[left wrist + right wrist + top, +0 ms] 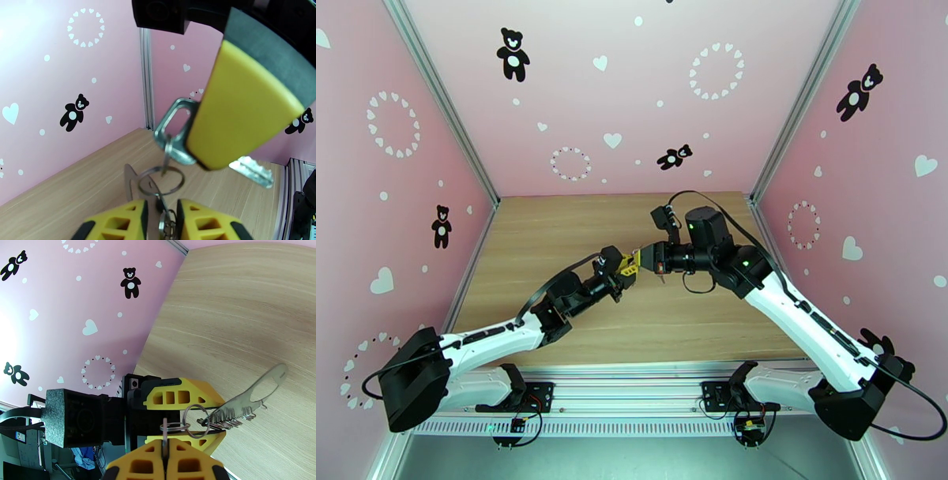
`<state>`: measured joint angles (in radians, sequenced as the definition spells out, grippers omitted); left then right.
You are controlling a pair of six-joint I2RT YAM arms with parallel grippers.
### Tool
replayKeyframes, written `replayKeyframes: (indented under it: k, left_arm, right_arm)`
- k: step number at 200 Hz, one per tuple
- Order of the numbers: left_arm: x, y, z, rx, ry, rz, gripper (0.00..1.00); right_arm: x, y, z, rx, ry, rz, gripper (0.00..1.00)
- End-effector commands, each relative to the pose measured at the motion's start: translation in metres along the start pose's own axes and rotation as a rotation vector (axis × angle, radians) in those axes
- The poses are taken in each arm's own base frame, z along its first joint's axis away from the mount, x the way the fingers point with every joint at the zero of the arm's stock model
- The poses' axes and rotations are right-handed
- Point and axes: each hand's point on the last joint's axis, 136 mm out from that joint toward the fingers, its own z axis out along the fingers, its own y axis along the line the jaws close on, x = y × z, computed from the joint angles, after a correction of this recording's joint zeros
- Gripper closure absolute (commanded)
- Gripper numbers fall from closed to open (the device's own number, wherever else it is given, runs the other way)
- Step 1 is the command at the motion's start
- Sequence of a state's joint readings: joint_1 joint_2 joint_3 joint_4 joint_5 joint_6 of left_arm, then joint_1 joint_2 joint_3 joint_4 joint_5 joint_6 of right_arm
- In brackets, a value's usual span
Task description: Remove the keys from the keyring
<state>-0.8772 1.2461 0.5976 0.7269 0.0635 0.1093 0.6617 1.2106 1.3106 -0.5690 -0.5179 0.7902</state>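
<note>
Both grippers meet above the middle of the table [553, 229]. My right gripper [165, 445] is shut on a silvery key held edge-on between its yellow fingers [245, 118]. A round split ring [182, 180] hangs from the key's head. The key's silvery blade [252, 396] sticks out sideways, and a flat metal piece hangs below. My left gripper [162, 205] has its jaws narrowed around the small links and the end of the flat metal piece under the ring, with a small gap still showing on one side. In the top view the left gripper [626, 268] sits just left of the right gripper [641, 259].
Pink walls with hearts and bears close in the table on three sides. The wooden top [245, 299] lies bare below the held key. A metal rail [632, 387] runs along the near edge by the arm bases.
</note>
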Motion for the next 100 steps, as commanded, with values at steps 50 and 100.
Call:
replayKeyframes:
  k: [50, 100]
  left_arm:
    - [-0.0199, -0.0016, 0.0118, 0.009, -0.044, 0.04, 0.73]
    - [-0.02, -0.0017, 0.0122, 0.011, -0.029, 0.058, 0.83]
  right_arm:
    - [-0.0038, 0.0155, -0.0107, -0.044, -0.041, -0.034, 1.0]
    - [-0.004, 0.014, -0.0139, -0.026, -0.048, -0.048, 1.0]
